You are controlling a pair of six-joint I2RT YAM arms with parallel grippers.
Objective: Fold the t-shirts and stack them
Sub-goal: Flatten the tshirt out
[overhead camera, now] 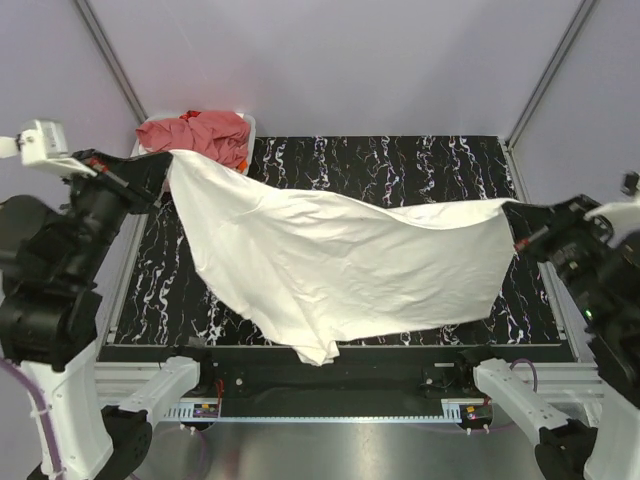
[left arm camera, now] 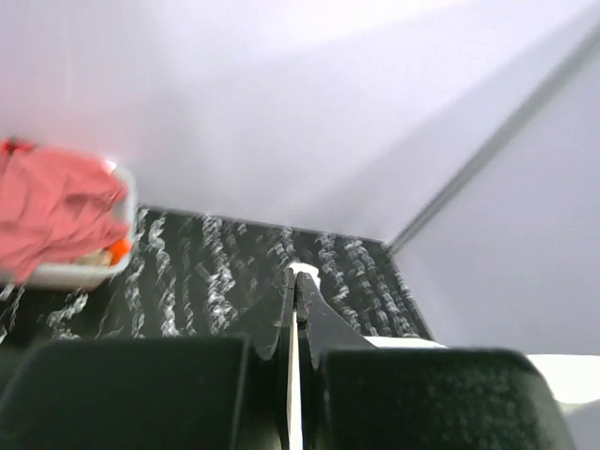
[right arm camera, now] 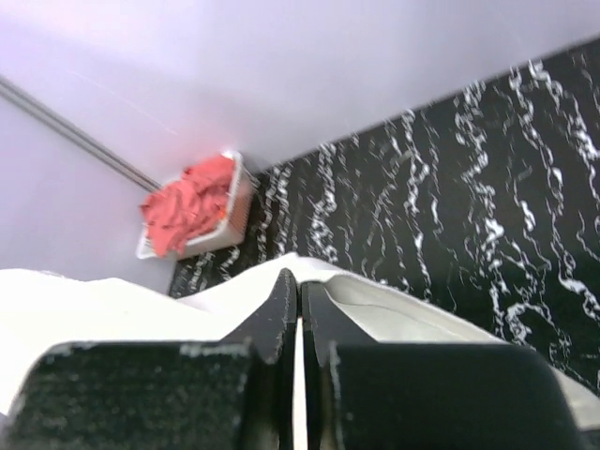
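White t-shirt point(overhead camera: 340, 260): one, stretched in the air over your table point(overhead camera: 400, 165).
Salmon-red t-shirts point(overhead camera: 195, 132): heaped in basket point(overhead camera: 249, 124), count unclear.
Left gripper point(overhead camera: 164, 162): raised, pinching one corner.
Right gripper point(overhead camera: 513, 210): raised, pinching the other.

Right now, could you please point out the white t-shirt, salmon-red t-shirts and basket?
white t-shirt point(overhead camera: 340, 260): top external view, cloth's middle.
salmon-red t-shirts point(overhead camera: 195, 135): top external view, heap's top.
basket point(left arm camera: 75, 273): left wrist view, front rim.

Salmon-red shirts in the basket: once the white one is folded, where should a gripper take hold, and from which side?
Probably a raised fold at the top of the salmon-red shirts, coming straight down from above. They lie crumpled and heaped above the rim of the basket, whose walls block a sideways approach. The left gripper, shut on the white t-shirt, is nearer.
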